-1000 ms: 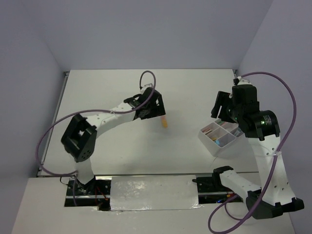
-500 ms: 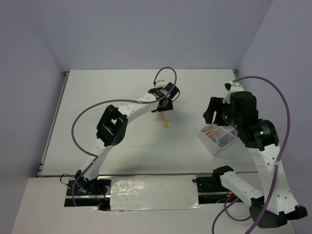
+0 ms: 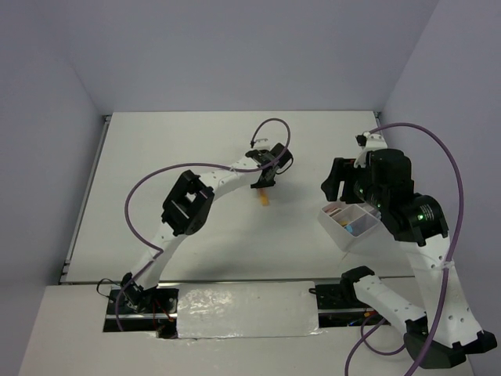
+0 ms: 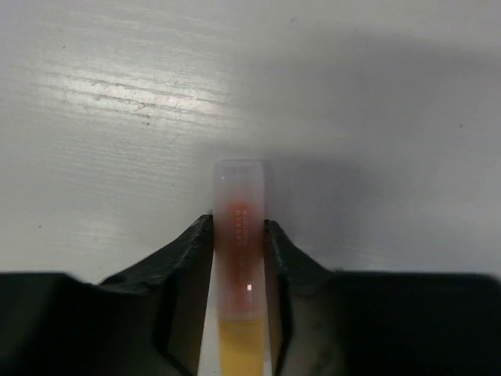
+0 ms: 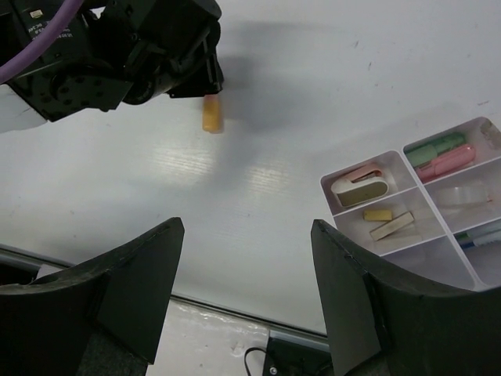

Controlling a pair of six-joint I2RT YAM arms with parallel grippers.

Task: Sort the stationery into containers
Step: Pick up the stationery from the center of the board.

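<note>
Your orange marker (image 4: 241, 196), a stubby cylinder with a frosted translucent cap, lies flat on the matte white table (image 4: 117, 94); your left gripper (image 4: 239, 229) has its black fingers touching both sides of it. Your right gripper (image 5: 246, 227) hangs wide open and empty, near the white plastic compartment tray (image 5: 368, 162)

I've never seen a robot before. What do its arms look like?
The left arm and right arm are white tubes linked by chunky black joints. A purple cable loops loosely along each. The right arm shows a small green light. The left tool and right tool each have two black, wedge-shaped fingers.
</note>
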